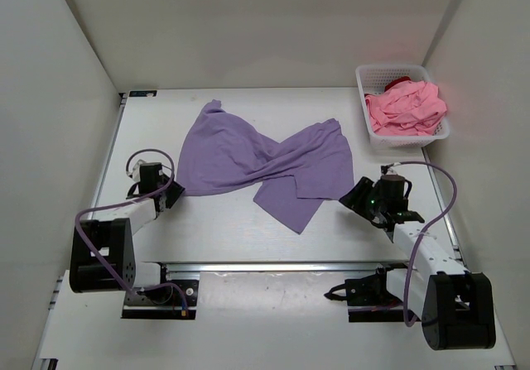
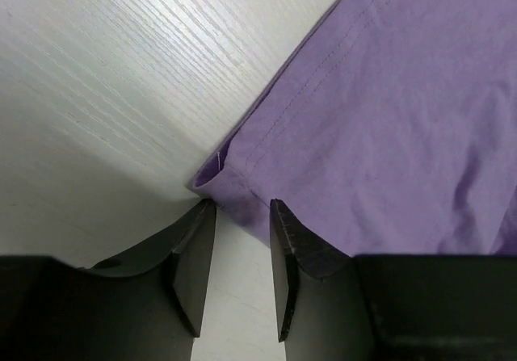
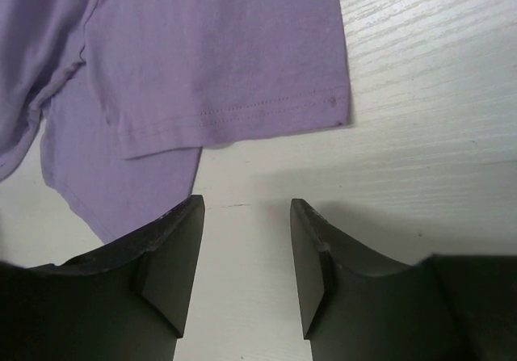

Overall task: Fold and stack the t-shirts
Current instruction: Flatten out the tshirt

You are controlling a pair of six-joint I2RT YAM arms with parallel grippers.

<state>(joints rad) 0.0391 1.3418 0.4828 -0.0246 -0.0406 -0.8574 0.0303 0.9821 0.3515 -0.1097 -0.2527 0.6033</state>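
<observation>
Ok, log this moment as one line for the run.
lavender shirt: crumpled on table, unfolded | left claw: open at shirt corner | right claw: open, empty, short of hem | pink shirt: in basket

Lavender t-shirt (image 1: 265, 167): plain light purple, no print, hem stitching in the same tone.
Pink t-shirt (image 1: 406, 109): plain salmon pink.
Dark red t-shirt (image 1: 400, 81): a sliver of deep red behind the pink.
Basket (image 1: 365, 105): white, open lattice pattern.
Table (image 1: 224, 229): white with fine pale wood-grain streaks.
Left gripper (image 2: 242, 216) and right gripper (image 3: 242, 207): matte black fingers.
Cables (image 1: 452, 196): pale lilac.
</observation>
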